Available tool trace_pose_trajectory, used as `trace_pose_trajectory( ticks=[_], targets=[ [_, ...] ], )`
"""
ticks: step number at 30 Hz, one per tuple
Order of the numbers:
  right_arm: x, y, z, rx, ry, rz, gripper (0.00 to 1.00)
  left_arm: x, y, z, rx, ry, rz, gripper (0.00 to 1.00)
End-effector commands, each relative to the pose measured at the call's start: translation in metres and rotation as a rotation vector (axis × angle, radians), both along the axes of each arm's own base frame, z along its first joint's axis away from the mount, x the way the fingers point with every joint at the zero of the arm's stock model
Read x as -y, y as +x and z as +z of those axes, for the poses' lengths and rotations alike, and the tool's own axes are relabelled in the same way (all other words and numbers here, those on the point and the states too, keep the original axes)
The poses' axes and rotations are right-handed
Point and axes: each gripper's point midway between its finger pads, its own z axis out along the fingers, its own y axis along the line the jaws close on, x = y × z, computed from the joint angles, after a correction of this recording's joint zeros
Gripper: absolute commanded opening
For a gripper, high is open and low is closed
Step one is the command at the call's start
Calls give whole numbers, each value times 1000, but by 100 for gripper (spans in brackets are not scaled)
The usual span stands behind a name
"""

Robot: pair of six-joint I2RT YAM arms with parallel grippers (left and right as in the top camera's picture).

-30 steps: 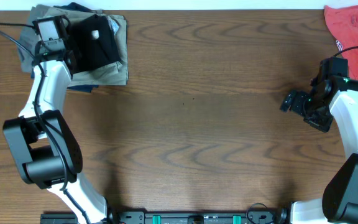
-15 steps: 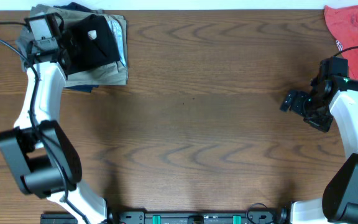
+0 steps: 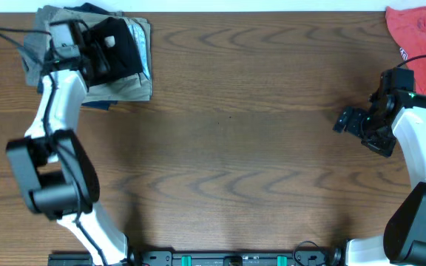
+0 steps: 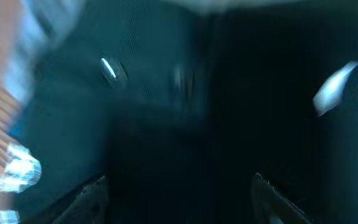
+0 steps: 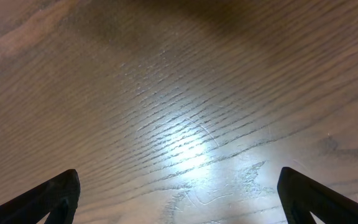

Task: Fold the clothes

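At the far left of the bench, the black garment is laid on folded trousers. The left tool is kept fairly wide just over it. At the right, the right tool is opened wide above the wood.

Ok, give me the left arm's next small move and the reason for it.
Probably lift the left claw straight up and away from the black garment. The garment lies as a compact folded block on top of the stack of folded trousers, and the claw's fingertips stand apart over it, seemingly gripping nothing. The wrist view is blurred, so this is only a judgement.
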Motion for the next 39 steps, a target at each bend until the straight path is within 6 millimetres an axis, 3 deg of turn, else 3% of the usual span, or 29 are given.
trace_pose_trajectory(
  ticks=[1, 4, 10, 16, 20, 24, 30, 39],
  targets=[
    [2, 4, 8, 27, -7, 6, 99, 0, -2, -12, -33, -18, 3, 74],
    [2, 4, 8, 27, -7, 6, 99, 0, -2, -2, -16, -15, 3, 75],
    [2, 4, 8, 27, -7, 6, 99, 3, -15, 54, 53, -2, 2, 75],
    [2, 4, 8, 26, -7, 6, 99, 26, -53, 118, 122, -120, 21, 75],
    [2, 4, 8, 26, -7, 6, 99, 52, -87, 138, 93, -234, -16, 75],
    [2, 4, 8, 26, -7, 6, 99, 74, -129, 134, -28, -327, -46, 75],
    [2, 4, 8, 26, -7, 6, 99, 98, -193, 108, -276, -368, -62, 75],
    [2, 4, 8, 26, -7, 6, 99, 168, -257, 65, -305, -357, -312, 75]
  ],
)
